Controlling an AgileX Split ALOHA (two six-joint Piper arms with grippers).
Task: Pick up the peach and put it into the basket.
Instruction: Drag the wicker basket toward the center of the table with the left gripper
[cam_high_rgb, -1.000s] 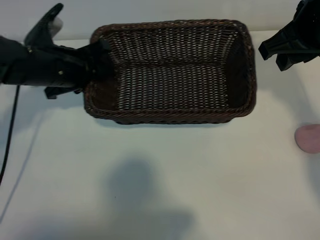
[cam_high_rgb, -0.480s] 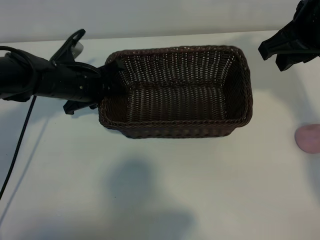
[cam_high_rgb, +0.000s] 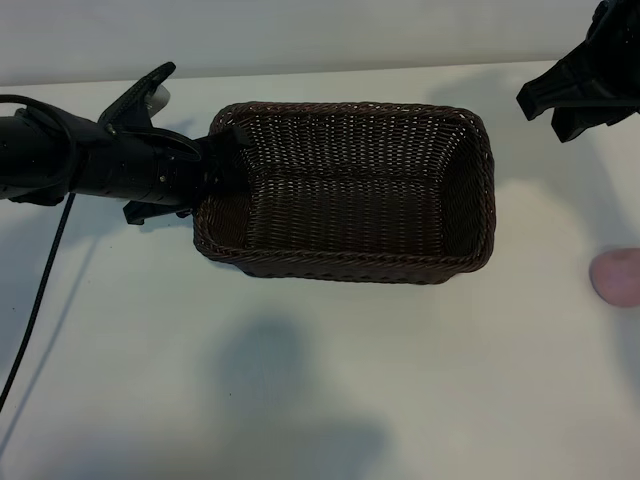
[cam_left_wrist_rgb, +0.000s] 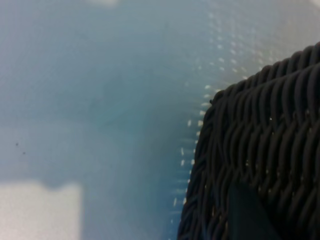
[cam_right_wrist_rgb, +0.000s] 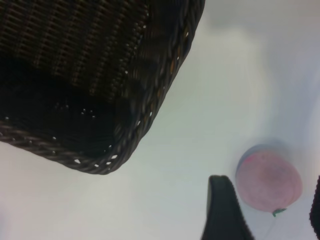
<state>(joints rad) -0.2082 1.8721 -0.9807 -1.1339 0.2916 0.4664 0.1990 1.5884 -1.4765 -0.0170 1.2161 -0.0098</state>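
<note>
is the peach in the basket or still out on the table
Out. The peach lies on the table right of the basket, whose woven floor shows nothing inside.

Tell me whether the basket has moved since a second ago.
Yes. The basket, gripped at its end by the left gripper, has shrunk in view and shifted toward the front, while the peach stayed put.

left arm reaches in from 9 o'clock, angled downward, its left gripper (cam_high_rgb: 222, 150) clamped on something. right arm hangs at 2 o'clock, right gripper (cam_right_wrist_rgb: 265, 210) pointing down, jaws apart, holding nothing.
</note>
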